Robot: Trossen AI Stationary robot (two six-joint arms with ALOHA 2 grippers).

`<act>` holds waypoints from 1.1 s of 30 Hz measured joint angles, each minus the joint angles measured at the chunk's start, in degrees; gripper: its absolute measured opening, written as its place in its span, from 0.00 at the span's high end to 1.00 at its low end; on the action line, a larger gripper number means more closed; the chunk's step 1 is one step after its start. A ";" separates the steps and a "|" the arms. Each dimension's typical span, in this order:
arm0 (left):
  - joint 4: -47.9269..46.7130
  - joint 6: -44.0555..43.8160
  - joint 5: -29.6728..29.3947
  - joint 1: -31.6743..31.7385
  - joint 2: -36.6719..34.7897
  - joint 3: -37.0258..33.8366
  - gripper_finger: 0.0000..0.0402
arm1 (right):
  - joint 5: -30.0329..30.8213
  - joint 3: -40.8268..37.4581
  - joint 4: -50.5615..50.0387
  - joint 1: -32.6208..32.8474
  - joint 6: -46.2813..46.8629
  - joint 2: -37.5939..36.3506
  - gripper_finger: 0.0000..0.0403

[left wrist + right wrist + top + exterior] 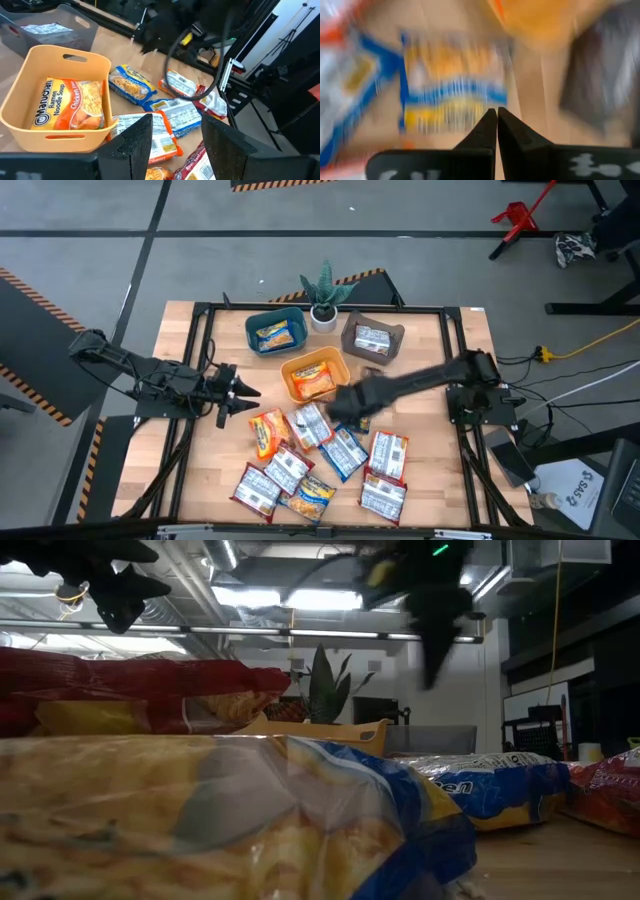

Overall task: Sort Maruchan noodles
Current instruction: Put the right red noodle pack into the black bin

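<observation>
Hovering at the bench's (200,470) left with fingers spread and nothing held, the left hand (250,392) faces the Maruchan noodles (320,465) scattered mid-bench, while the right hand (338,408), pinched shut and empty, hangs over them beside the orange bin (340,364).

Two black jointed arms (150,375); wedge-shaped dark fingers (129,145); yellow cable.

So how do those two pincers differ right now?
The left pincer stands open, its fingers spread; the right pincer is shut, tips together. The left hovers beside the pile of packets; the right is over it, near the orange bin. Neither holds anything.
</observation>
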 joint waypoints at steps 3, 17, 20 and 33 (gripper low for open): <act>1.39 -2.51 0.41 0.00 0.03 0.00 0.59 | 0.32 0.05 -7.19 6.21 16.65 -2.01 1.00; 31.67 -4.21 2.18 -2.88 20.53 0.02 0.58 | -2.88 -0.25 -12.45 31.18 72.90 -3.48 0.43; 44.49 -5.73 2.62 -2.81 30.17 0.15 0.58 | -2.84 -3.13 -12.61 34.15 82.81 -4.55 0.34; 43.70 3.64 20.84 1.82 69.01 33.97 0.62 | 3.49 -14.84 -6.10 40.06 99.08 -10.97 0.41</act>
